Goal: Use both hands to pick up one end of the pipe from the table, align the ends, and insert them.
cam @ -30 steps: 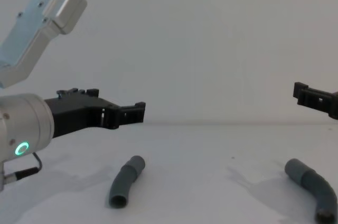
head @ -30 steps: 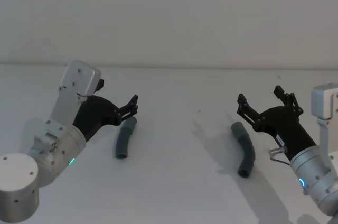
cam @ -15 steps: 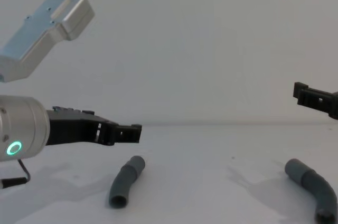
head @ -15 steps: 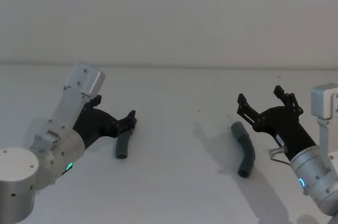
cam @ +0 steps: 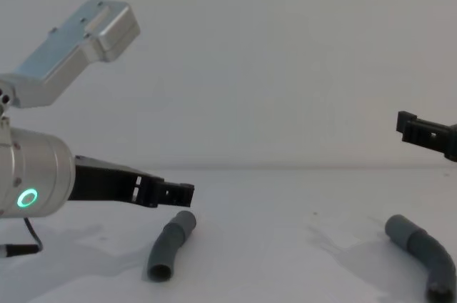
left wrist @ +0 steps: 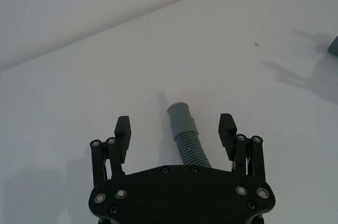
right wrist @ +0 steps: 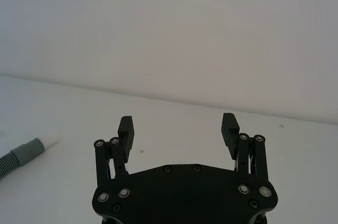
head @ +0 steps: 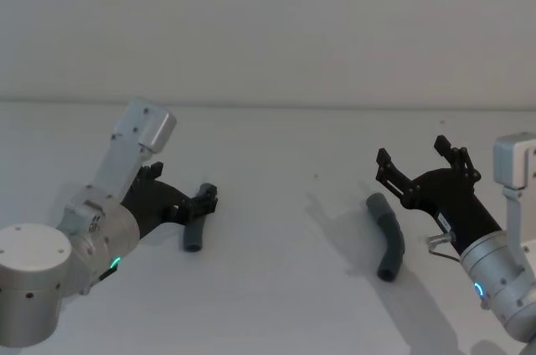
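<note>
The left pipe piece point(head: 194, 231) lies on the white table point(head: 285, 296), its cuff between the fingers of the left gripper point(left wrist: 175, 122), wide open and empty. We should settle lower and close squarely (so it cannot twist). The right pipe piece point(head: 389, 238) lies beside the right gripper point(head: 412, 152), also open and empty. A bare pale wall point(head: 268, 20) stands behind.

From where I stand, the left arm point(head: 33, 280) comes in from about 8 o'clock in the head view. Its silver wrist point(cam: 50, 181) carries a glowing green ring point(cam: 28, 198). The left gripper point(head: 203, 198) reaches out low toward 2 o'clock, its fingers point(left wrist: 123, 129) spread wide apart. The right arm point(head: 502, 275) enters from about 4 o'clock. The right gripper point(head: 410, 151) is held higher and aimed toward 10 o'clock, and its fingers point(right wrist: 228, 123) are just as wide apart.
</note>
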Tool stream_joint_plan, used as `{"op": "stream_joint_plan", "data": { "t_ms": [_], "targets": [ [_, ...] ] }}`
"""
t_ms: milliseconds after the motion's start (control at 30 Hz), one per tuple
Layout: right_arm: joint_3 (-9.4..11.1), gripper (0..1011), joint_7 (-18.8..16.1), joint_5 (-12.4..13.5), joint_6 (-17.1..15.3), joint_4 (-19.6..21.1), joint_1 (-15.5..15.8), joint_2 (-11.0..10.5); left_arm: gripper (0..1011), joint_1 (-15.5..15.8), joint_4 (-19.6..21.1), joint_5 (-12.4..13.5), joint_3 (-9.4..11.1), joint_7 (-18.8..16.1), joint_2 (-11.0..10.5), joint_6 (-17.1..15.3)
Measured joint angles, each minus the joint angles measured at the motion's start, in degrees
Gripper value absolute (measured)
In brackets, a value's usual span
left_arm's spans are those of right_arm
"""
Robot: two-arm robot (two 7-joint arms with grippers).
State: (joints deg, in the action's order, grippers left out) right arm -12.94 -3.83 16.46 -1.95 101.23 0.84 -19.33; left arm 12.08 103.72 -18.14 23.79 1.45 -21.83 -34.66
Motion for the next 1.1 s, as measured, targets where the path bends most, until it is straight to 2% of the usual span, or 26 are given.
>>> {"op": "stream_joint_plan", "data": {
  "t_ms": [233, 1100],
  "targets": [
    [0.0, 1003, 0.0, 0.0, 0.0, 0.0, 0.0, 0.0, 1001, 0.9, -1.6, 0.2, 0.4, 0.3, 0.6, -1.0],
    [0.0, 1003, 0.0, 0.0, 0.0, 0.0, 0.0, 0.0, 1001, 2.9, -6.1, 2.2, 2.2, 2.4, 1.9, -1.4]
  ]
}}
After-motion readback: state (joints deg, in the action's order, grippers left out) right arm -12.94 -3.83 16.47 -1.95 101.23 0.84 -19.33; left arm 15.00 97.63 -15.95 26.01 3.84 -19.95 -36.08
